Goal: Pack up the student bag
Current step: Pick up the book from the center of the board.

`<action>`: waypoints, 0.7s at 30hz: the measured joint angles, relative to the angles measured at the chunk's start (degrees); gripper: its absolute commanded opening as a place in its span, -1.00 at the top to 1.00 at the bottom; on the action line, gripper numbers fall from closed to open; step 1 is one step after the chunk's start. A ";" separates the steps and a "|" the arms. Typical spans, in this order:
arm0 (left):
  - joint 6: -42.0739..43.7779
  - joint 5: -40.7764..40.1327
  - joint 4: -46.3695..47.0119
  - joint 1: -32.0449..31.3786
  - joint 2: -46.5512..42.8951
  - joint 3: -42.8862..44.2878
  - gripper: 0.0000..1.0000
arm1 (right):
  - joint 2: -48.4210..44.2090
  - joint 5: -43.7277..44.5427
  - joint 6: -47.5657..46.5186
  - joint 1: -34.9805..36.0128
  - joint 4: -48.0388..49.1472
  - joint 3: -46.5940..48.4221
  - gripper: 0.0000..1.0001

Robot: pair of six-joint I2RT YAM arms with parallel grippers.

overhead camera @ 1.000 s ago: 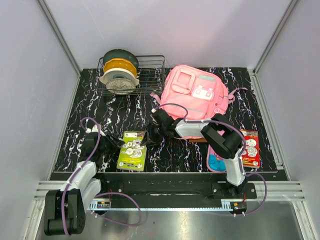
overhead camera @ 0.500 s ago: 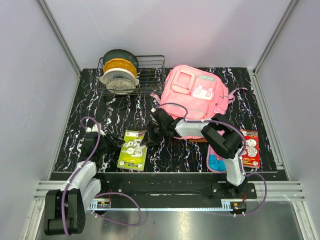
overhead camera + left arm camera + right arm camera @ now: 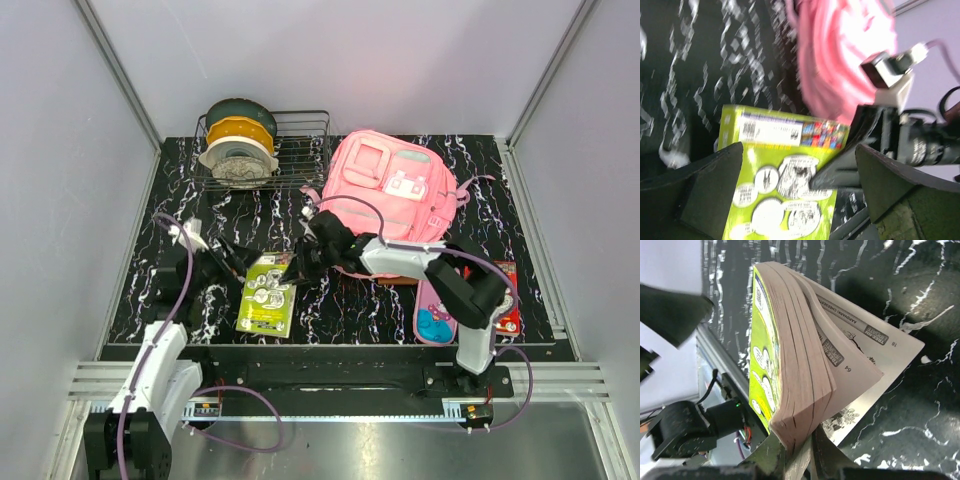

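Jaws on the left arm [image 3: 160, 348] gape wide just beside the green book [image 3: 265, 302]; those on the right arm [image 3: 400, 260] pinch one corner of that book. The student bag [image 3: 385, 185] lies at the table's [image 3: 200, 215] back right, beside a wire rack [image 3: 300, 150].

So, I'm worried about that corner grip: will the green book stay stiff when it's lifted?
Likely floppy: the green book is a paperback, and its loose pages fan away where the right gripper pinches one corner. It may droop or fall open when raised. The thick page block suggests noticeable weight.
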 measured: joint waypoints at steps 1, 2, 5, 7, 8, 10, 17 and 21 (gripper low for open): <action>0.31 0.35 0.00 0.00 -0.42 1.77 -0.98 | -1.53 0.07 -0.61 0.00 0.09 -0.61 1.00; 0.57 0.81 0.11 0.00 -0.52 4.13 -0.98 | -3.23 0.07 -1.16 0.00 0.20 -1.33 1.00; 1.46 1.88 -0.04 0.00 0.15 8.59 -0.98 | -9.31 0.00 -3.13 0.00 0.15 -3.72 1.00; 2.64 2.80 -0.94 0.02 1.53 11.41 -0.98 | -11.63 0.11 -4.15 0.00 0.02 -4.35 1.00; 3.23 3.61 -1.64 0.02 2.38 12.94 -0.98 | -13.55 0.20 -5.01 0.00 0.00 -4.90 1.00; 4.09 5.42 -2.36 0.02 3.93 15.39 -0.98 | -17.11 0.22 -6.38 -0.04 -0.31 -5.70 1.00; 5.01 14.01 -2.60 0.02 8.28 23.21 -0.98 | -28.04 0.24 -10.43 -0.90 -3.74 -5.97 1.00; 4.87 19.45 -0.79 0.00 11.93 27.76 -0.98 | -33.14 0.85 -11.89 -2.67 -5.31 -6.14 1.00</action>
